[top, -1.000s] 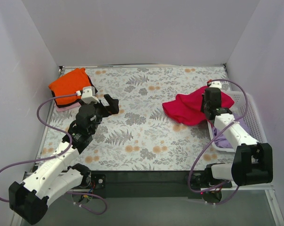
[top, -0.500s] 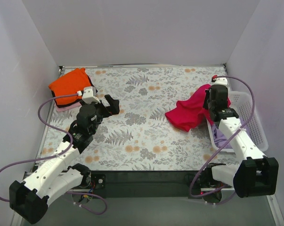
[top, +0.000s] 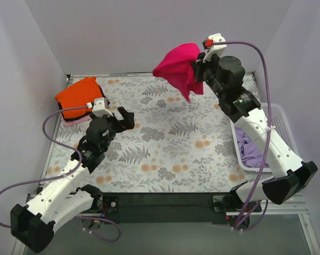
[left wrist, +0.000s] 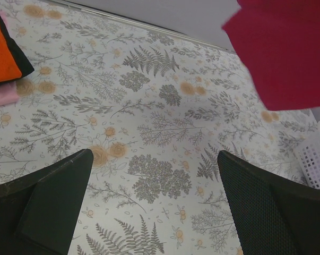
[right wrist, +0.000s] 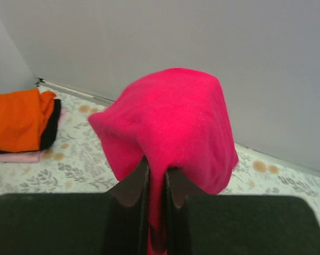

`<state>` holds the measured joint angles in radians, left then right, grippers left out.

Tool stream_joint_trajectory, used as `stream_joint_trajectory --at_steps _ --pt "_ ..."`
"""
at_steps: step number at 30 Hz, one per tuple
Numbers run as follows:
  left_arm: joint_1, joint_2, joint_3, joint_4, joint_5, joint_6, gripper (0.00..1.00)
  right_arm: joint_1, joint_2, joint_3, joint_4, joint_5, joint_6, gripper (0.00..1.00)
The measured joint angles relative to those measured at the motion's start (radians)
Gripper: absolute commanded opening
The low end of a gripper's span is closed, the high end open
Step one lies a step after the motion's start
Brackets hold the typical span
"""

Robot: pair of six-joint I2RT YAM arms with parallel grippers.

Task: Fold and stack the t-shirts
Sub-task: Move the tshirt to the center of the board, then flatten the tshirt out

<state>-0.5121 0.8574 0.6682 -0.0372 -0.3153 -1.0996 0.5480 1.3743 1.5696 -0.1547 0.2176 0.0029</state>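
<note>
My right gripper [top: 198, 68] is raised high over the back of the table and shut on the crimson-magenta t-shirt [top: 178, 66], which hangs bunched from it; the right wrist view shows the cloth [right wrist: 170, 122] pinched between the jaws of the gripper [right wrist: 157, 178]. The folded orange t-shirt [top: 77, 94] lies on a pale pink t-shirt [top: 75, 120] at the back left corner. A lavender t-shirt [top: 251, 151] lies in the white basket [top: 279, 119] at the right. My left gripper [top: 129, 118] hovers open over the patterned cloth, right of the orange stack, holding nothing; its view shows the gripper [left wrist: 154, 175] above bare pattern.
The table is covered by a floral patterned cloth [top: 165, 154]. White walls enclose the back and both sides. The basket stands along the right edge beside the right arm's base.
The right gripper closed on the crimson-magenta t-shirt by the basket and lifted it up and back-left, off the table. The left arm stayed put.
</note>
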Motion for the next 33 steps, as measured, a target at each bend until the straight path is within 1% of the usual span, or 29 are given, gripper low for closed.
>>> stream_joint_trajectory --at_steps 1,2,3,6,7,9,12,14,17,19,22,24,28,31,33 --pt "0.000 -0.001 0.000 0.000 0.000 0.000 0.98 0.009 0.002 0.004 0.006 -0.016 -0.003 0.01" --pt "0.000 -0.001 0.000 0.000 -0.002 0.000 0.98 0.019 0.002 0.002 0.016 -0.034 -0.003 0.08" --pt "0.000 -0.002 0.000 0.000 -0.003 0.000 0.98 0.025 0.002 -0.008 0.023 -0.049 -0.003 0.39" --pt "0.000 -0.002 0.000 0.000 -0.005 0.000 0.98 0.032 -0.003 -0.094 0.068 -0.055 0.015 0.88" --pt "0.000 -0.001 0.000 0.000 -0.007 0.000 0.98 0.032 -0.008 -0.146 0.080 -0.040 0.025 0.91" --pt "0.000 0.005 0.000 0.002 -0.011 -0.001 0.98 0.032 -0.011 -0.270 0.106 0.002 0.029 0.93" --pt "0.000 0.050 0.000 0.017 -0.028 -0.005 0.97 0.031 0.006 -0.446 0.098 0.065 0.057 0.93" --pt "0.000 0.119 0.000 0.026 -0.043 -0.008 0.96 0.029 0.024 -0.536 0.103 0.082 0.078 0.92" --pt "0.000 0.237 0.000 0.027 -0.042 -0.013 0.95 0.029 0.035 -0.625 0.113 0.082 0.100 0.90" --pt "0.000 0.290 -0.004 0.036 -0.035 -0.017 0.95 0.029 0.035 -0.659 0.137 0.058 0.106 0.90" --pt "0.000 0.316 -0.021 0.061 -0.036 -0.020 0.95 0.029 0.029 -0.711 0.215 0.020 0.114 0.90" --pt "0.000 0.340 -0.021 0.082 -0.037 -0.020 0.95 0.029 0.031 -0.731 0.245 0.002 0.119 0.88" --pt "0.000 0.451 -0.014 0.124 -0.045 -0.027 0.90 0.029 0.055 -0.736 0.291 -0.027 0.127 0.87" --pt "0.000 0.543 -0.012 0.116 -0.060 -0.042 0.89 0.029 0.061 -0.754 0.319 -0.045 0.130 0.87" --pt "0.001 0.575 -0.008 0.096 -0.075 -0.055 0.89 0.029 0.061 -0.767 0.329 -0.050 0.130 0.87"
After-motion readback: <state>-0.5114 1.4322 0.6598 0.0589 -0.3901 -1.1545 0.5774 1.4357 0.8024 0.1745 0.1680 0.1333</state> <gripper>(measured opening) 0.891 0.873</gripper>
